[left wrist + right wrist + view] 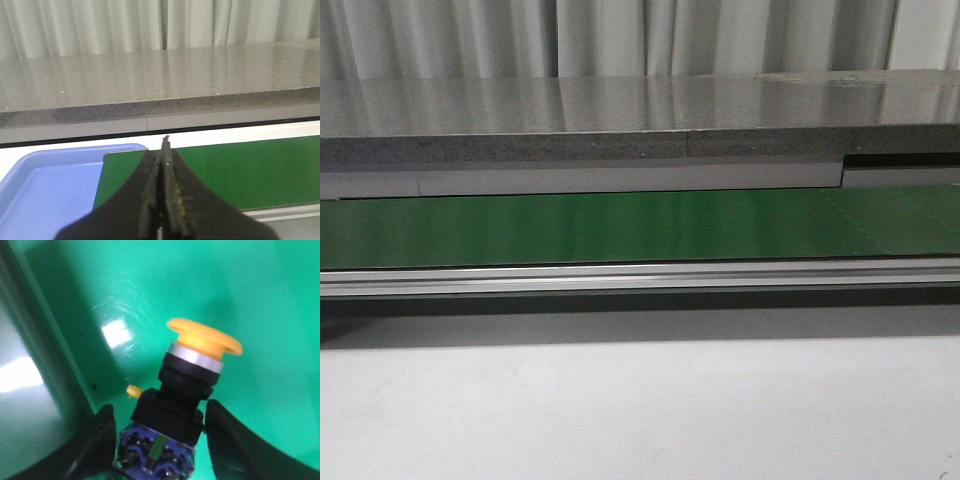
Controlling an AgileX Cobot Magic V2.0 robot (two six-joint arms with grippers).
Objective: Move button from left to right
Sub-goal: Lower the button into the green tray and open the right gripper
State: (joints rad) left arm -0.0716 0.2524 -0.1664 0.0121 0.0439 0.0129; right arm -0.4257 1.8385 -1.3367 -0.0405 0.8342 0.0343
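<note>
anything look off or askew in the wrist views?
Only the button: it sits tilted between the right pincer's fingers, yellow cap leaning aside over the green surface. Contact with the fingers is unclear. The left pincer is shut and empty above a blue tray.

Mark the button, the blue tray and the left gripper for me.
button (204,340): right wrist view, on its yellow cap.
blue tray (45,195): left wrist view, on its bare floor.
left gripper (163,155): left wrist view, at the closed fingertips.

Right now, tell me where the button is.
Only the right wrist view shows the button: between the right gripper fingers, over a green surface. It is absent from the front view.
</note>
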